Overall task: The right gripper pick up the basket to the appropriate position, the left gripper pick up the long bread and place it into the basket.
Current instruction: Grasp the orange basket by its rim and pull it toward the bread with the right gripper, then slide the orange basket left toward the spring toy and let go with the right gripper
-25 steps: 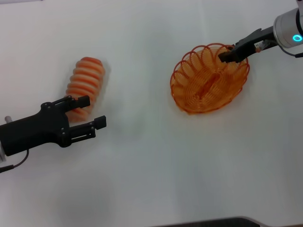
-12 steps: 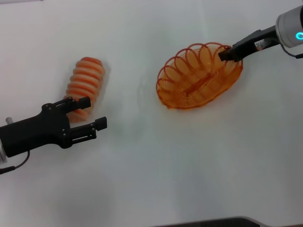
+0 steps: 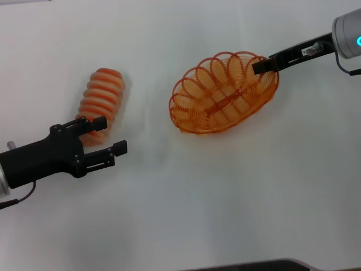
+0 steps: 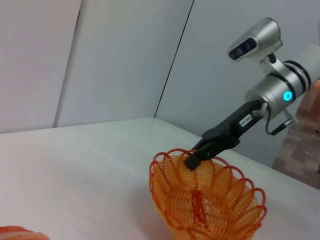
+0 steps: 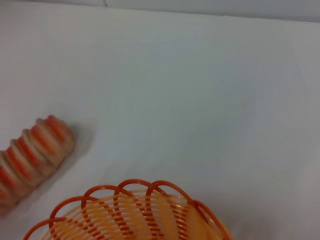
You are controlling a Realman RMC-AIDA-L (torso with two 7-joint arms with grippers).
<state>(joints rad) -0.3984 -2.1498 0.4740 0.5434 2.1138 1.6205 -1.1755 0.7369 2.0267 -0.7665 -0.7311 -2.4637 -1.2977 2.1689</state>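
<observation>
Moved: since a second ago my basket [image 3: 224, 94] has slid leftward toward the long bread [image 3: 100, 100] and turned lengthwise, shortening the carry.
Basket: near the table's [image 3: 225, 197] middle, empty, tipped up at its far rim.
Right gripper [image 3: 261, 67]: fingers clenched on that rim, so I can drag rather than lift.
Bread: lying on the table to my left, untouched.
Left gripper [image 3: 110, 135]: fingers spread, just beside the loaf's near end, not yet lined up to grasp it.

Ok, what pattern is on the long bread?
The long bread has orange crust with cream-white crosswise ridges, a striped look. It shows best in the head view.
</observation>
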